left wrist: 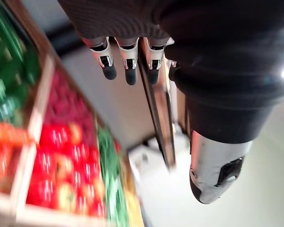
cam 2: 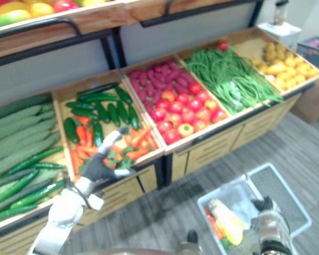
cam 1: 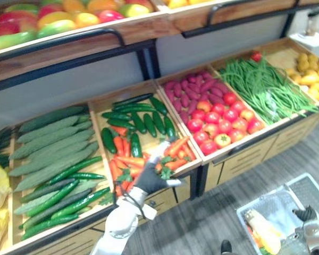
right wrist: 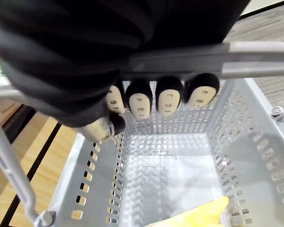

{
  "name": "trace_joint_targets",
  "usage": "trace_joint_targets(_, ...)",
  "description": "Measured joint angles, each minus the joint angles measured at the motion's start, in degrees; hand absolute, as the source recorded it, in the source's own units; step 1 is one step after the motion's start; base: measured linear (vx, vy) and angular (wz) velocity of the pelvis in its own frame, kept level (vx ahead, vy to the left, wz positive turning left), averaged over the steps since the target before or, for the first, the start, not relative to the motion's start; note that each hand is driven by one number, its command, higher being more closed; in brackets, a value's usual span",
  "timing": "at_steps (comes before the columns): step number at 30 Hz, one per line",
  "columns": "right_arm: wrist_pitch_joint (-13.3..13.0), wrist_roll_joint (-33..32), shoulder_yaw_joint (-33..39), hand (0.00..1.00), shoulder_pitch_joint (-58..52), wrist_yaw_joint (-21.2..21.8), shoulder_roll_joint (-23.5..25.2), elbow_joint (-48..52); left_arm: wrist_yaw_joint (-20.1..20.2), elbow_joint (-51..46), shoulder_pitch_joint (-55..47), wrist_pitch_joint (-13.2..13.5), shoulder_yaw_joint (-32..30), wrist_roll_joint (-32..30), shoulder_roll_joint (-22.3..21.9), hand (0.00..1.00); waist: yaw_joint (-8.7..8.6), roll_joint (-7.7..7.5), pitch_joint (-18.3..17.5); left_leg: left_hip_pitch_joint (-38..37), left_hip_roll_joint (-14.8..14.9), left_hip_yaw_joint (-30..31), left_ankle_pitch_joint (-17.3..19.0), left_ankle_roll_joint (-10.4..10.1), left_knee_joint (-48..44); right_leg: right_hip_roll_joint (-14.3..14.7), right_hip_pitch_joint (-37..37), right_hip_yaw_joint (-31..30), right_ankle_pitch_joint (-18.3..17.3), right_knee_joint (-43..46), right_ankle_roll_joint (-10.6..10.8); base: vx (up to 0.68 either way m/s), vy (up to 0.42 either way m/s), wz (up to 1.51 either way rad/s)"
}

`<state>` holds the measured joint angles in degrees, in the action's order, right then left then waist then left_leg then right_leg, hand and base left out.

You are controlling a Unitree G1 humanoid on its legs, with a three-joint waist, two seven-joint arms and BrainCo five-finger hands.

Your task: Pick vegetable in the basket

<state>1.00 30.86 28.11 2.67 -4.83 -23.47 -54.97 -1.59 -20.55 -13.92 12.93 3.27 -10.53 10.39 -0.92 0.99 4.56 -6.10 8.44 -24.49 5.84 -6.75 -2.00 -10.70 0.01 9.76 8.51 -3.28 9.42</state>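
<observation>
A: How should the left hand (cam 1: 149, 178) take one of the long orange carrots (cam 1: 176, 149)?
B: Settle on a single carrot in the wooden crate (cam 1: 191, 169) and wrap it mid-length. The hand moves fast, palm sideways, fingers straight, empty.
A: The right hand (cam 2: 269, 222)?
B: Curled round the grey metal handle (right wrist: 255, 52) of the pale perforated plastic basket (right wrist: 255, 123)

Head stereo pair down on veg stand (cam 1: 244, 154); R wrist cam close over basket (right wrist: 265, 156).
</observation>
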Motion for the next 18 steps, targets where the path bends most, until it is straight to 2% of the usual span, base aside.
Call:
trace_joint_targets(1, 0.07, -0.37, 0.97, 1.0, -0.44, -0.06, 0.5, -0.38, -1.15, 0.82, 0.04, -0.34, -2.24, -0.67, -1.34, 0.0, 0.06, -0.14, -0.2, -0.01, -0.07, 0.72, -0.37, 0.06, 0.4, -0.11, 0.35, 0.7, 0.0, 0.01, -0.01, -0.02, -0.022, 0.59)
trace_joint_targets(3, 0.24, -1.75, 3.32, 1.0, -1.42, -0.89, 1.92, -2.62, -4.96, 5.24, 0.11, -2.42, -10.68, -3.25, -5.35, 0.0, 1.01, -1.0, -1.44, -0.16, -0.91, 2.4, -1.98, 0.17, 2.89, -0.62, 0.63, 2.8, -0.48, 0.02, -0.51, -0.03, -0.015, 0.43)
trace_joint_targets(6, 0.26, -2.2, 3.9, 1.0, -2.33, -2.08, 3.56, -4.52, -10.44, 9.42, 0.04, -5.66, -17.22, -4.89, -8.11, 0.0, 1.21, -1.92, -1.59, -0.43, -1.89, 4.73, -4.33, 0.16, 6.1, -1.32, 1.27, 5.12, -1.84, 0.06, -0.53, -0.05, -0.028, 0.43)
trace_joint_targets(8, 0.34, -2.23, 4.22, 1.0, -2.92, -2.29, 4.81, -4.49, -13.39, 12.51, 0.13, -6.15, -19.63, -7.55, -7.96, 0.0, 1.17, -2.1, -1.68, -0.97, -2.08, 6.24, -5.8, 0.17, 7.76, -1.28, 1.47, 6.63, -2.44, 0.4, -0.82, -0.02, -0.04, 0.38)
trace_joint_targets(11, 0.3, -2.19, 4.21, 1.0, -3.42, -3.55, 5.45, -4.32, -17.36, 21.18, 0.44, -7.07, -24.68, -10.54, -7.95, 0.0, 1.19, -2.18, -1.74, -1.12, -1.91, 6.51, -6.01, 0.17, 7.81, -1.03, 2.24, 7.41, -2.85, 0.4, -1.35, -0.05, -0.027, 0.1)
trace_joint_targets(15, 0.14, -2.8, 4.2, 1.0, -4.15, -4.88, 8.02, -4.05, -22.52, 29.89, 0.42, -8.98, -31.02, -11.82, -7.94, 0.0, 1.12, -3.24, -2.58, -1.07, -1.56, 6.38, -6.07, 0.05, 7.82, -0.63, 2.22, 7.69, -3.73, 0.12, -1.64, -0.01, -0.006, 0.0)
trace_joint_targets(18, 0.1, -3.8, 3.04, 1.0, -4.88, -5.96, 10.26, -4.02, -25.82, 40.36, 0.61, -9.75, -35.34, -13.12, -7.55, 0.0, 1.11, -3.74, -3.43, -1.11, -1.44, 6.3, -5.92, -0.18, 7.82, -0.42, 2.35, 7.74, -3.68, -0.63, -1.72, 0.0, 0.0, 0.0)
